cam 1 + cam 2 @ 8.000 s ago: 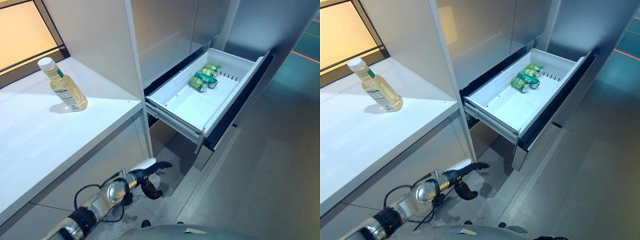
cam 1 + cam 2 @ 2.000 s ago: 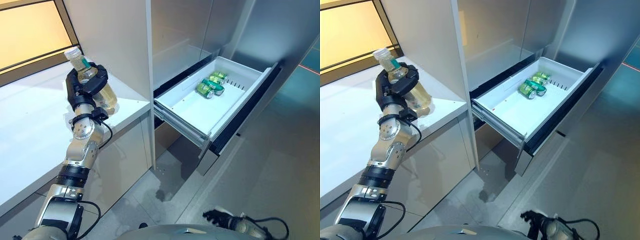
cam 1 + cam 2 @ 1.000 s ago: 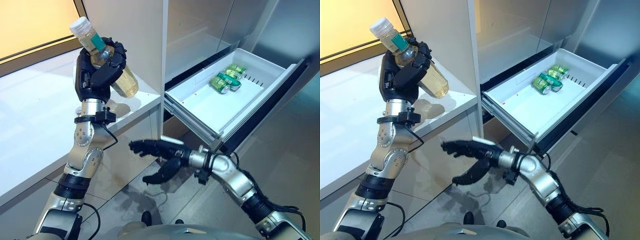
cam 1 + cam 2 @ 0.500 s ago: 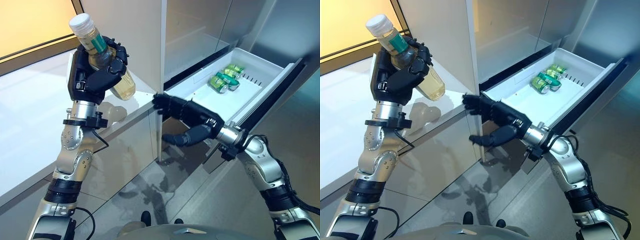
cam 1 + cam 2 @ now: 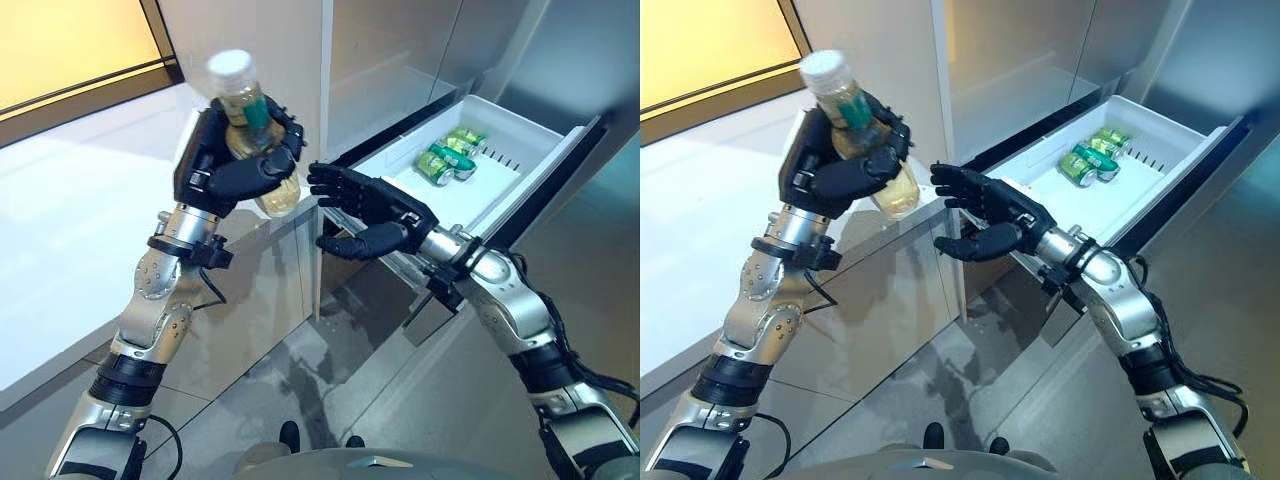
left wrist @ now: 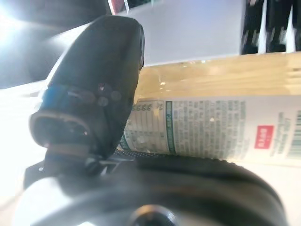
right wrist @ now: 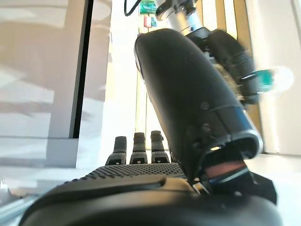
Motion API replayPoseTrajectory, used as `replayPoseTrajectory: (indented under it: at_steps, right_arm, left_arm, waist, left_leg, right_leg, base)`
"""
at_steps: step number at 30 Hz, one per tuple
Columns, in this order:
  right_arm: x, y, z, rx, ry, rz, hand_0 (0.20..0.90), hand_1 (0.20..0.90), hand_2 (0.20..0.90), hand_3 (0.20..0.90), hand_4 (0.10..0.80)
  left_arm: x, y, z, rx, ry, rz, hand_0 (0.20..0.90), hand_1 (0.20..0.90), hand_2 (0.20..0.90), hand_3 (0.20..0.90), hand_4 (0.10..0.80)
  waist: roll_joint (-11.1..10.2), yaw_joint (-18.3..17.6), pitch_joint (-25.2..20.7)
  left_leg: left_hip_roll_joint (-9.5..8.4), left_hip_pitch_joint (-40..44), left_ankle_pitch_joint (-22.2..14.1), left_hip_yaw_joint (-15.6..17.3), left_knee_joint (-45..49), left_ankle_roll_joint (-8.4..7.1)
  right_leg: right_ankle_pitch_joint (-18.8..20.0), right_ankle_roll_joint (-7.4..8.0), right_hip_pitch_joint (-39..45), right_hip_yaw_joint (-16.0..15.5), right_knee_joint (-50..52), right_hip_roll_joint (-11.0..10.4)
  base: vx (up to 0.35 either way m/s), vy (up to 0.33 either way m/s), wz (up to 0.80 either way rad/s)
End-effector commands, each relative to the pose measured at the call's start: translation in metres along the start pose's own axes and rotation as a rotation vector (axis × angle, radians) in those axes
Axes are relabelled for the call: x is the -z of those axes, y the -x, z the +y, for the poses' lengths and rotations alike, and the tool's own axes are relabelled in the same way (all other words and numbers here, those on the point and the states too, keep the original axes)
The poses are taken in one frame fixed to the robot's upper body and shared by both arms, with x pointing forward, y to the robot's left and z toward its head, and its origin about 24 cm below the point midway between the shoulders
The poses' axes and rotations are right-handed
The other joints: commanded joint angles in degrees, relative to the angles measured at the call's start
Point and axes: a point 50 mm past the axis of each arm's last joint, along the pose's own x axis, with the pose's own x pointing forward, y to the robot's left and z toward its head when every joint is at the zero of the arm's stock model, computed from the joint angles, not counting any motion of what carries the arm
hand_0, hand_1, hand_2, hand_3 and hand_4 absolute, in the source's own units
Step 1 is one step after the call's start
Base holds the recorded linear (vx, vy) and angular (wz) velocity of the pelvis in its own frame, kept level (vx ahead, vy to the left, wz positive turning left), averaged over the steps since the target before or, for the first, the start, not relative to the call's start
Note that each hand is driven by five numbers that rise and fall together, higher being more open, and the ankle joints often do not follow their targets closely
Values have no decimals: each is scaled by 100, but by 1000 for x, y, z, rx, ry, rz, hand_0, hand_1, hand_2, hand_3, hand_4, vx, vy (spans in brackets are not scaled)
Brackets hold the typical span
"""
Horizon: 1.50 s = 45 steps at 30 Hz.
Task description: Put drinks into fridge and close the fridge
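A clear bottle of yellowish drink with a white cap is held tilted in my left hand, above the counter's corner. The fingers and thumb are curled round it, as the left wrist view shows on the bottle. My right hand is open with fingers spread, just right of the bottle's base and apart from it; its thumb shows in the right wrist view. The white fridge drawer stands pulled out at the right, with green cans lying at its far end.
A white counter runs along the left, under a yellow-lit window. The fridge's grey upright panel rises behind the drawer. Grey floor lies below the drawer's dark front.
My left hand has carried the bottle right and up, off the counter toward the right hand. The right hand has risen a lot and now sits beside the bottle's base.
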Motion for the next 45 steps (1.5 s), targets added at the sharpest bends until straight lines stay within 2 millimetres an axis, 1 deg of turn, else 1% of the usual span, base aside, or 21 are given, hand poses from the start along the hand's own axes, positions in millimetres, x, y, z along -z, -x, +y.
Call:
replayPoseTrajectory:
  at_steps: [1,3,4,11,17,25,27,38,39,40,41,42,43,45]
  right_arm:
    - [-51,-21,-2,-45,37,-217,900,900,900,900,800]
    - [-54,-29,0,-54,37,-214,900,900,900,900,800]
    - [-54,-33,1,-60,35,-211,900,900,900,900,800]
    - [-60,-44,8,-108,6,-225,900,900,900,900,800]
    - [-64,-49,12,-132,-16,-239,900,900,900,900,800]
    - [-66,-55,17,-175,-50,-238,900,900,900,900,800]
    - [-66,-58,19,-187,-49,-235,900,900,900,900,800]
    - [-68,-67,28,-231,-49,-220,900,900,900,900,800]
    - [-68,-67,28,-233,-48,-218,702,702,702,669,569]
    - [-68,-68,28,-234,-49,-216,524,524,524,461,361]
    - [-68,-69,29,-236,-49,-215,446,446,446,370,270]
    - [-68,-70,30,-239,-49,-216,342,342,342,249,149]
    - [-69,-70,30,-241,-49,-216,300,300,300,200,100]
    - [-69,-70,30,-240,-48,-217,300,300,300,200,100]
  left_arm:
    - [-71,-42,-28,218,-66,-386,300,300,300,200,100]
    - [-69,-45,-33,249,-55,-375,300,300,300,200,100]
    - [-67,-46,-35,261,-50,-365,300,300,300,200,100]
    - [-62,-52,-43,308,-67,-337,300,300,300,200,100]
    - [-59,-52,-44,322,-57,-322,300,300,300,200,100]
    - [-56,-54,-50,360,-20,-301,300,300,300,200,100]
    - [-54,-55,-51,370,6,-290,300,300,300,200,100]
    - [-49,-57,-58,400,33,-263,300,300,300,200,100]
    - [-49,-57,-59,404,36,-262,300,300,300,200,100]
    - [-49,-57,-60,407,39,-262,300,300,300,200,100]
    - [-48,-57,-61,409,42,-260,300,300,300,200,100]
    - [-48,-57,-61,412,45,-259,300,300,300,200,100]
    - [-47,-57,-62,413,48,-258,300,300,300,200,100]
    - [-46,-57,-62,415,53,-252,300,300,300,200,100]
  waist:
    - [11,-12,-704]
    - [9,9,-703]
    - [14,19,-711]
    - [19,55,-717]
    - [23,68,-731]
    - [27,80,-737]
    - [28,87,-745]
    - [33,109,-747]
    - [33,113,-747]
    - [32,118,-746]
    - [31,122,-746]
    - [30,123,-744]
    - [30,123,-743]
    - [28,126,-743]
  left_leg:
    - [-106,166,-711,-310,6,-92]
    - [-117,142,-658,-307,6,-85]
    - [-111,173,-716,-317,6,-85]
    - [-118,177,-720,-321,6,-70]
    - [-122,171,-716,-321,6,-65]
    - [-123,162,-700,-318,6,-58]
    - [-122,159,-700,-315,6,-56]
    - [-130,174,-691,-330,6,-45]
    - [-128,177,-691,-329,6,-45]
    - [-127,179,-691,-330,6,-45]
    - [-128,179,-693,-336,6,-43]
    - [-128,181,-694,-336,6,-41]
    - [-126,181,-693,-335,6,-42]
    - [-129,179,-692,-340,6,-39]
  right_leg:
    - [3,573,-66,195,35,-188]
    - [44,558,-87,176,36,-192]
    - [-8,558,-53,181,36,-184]
    - [-15,549,-42,154,34,-190]
    - [-9,549,-50,149,32,-192]
    - [3,548,-64,158,36,-196]
    - [-1,545,-62,161,33,-197]
    - [5,540,-49,153,33,-200]
    - [4,540,-47,148,35,-201]
    - [4,539,-45,142,35,-202]
    - [2,537,-42,141,33,-201]
    - [1,535,-40,140,33,-201]
    - [2,536,-40,139,34,-202]
    - [3,537,-39,143,32,-201]
  base:
    - [19,-7,7]
    - [3,-5,7]
    - [14,-2,4]
    - [6,0,0]
    - [0,0,0]
    - [0,0,0]
    - [0,0,0]
    - [0,0,0]
    - [0,0,0]
    - [0,0,0]
    - [12,2,3]
    - [0,0,0]
    - [0,0,0]
    - [0,0,0]
